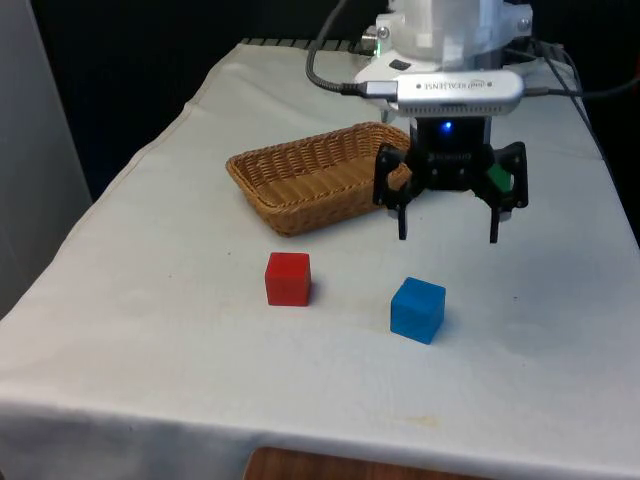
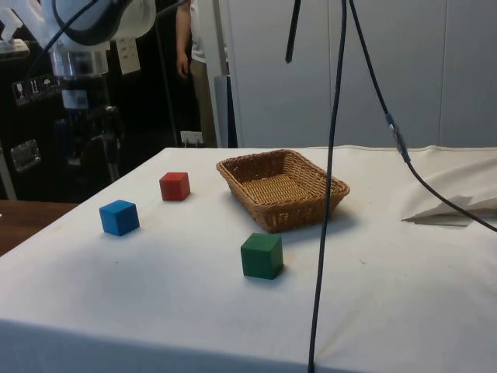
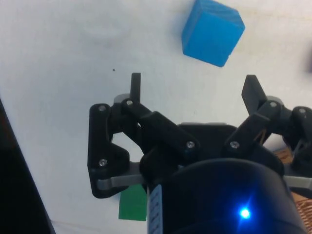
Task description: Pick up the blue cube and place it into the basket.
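Nearest me, the small blue cube (image 1: 417, 310) is sitting on the cloth in front of the shallow woven wicker basket (image 1: 313, 175). I'm holding the black two-finger gripper (image 1: 450, 238) above and just in front of the cube, away from the basket, with its fingers spread wide and empty. I'm judging the cube lies slightly behind the fingertips, so I need to move back towards the basket, then descend.

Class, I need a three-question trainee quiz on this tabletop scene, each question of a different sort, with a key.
1. True or false: the blue cube already lies inside the woven wicker basket.
2. Which cube stands nearest the blue one in the side view? A) small red cube B) small green cube
3. Fill in: the black two-finger gripper hangs above the white cloth with its fingers ____.

Key: 1 false; 2 A; 3 open.
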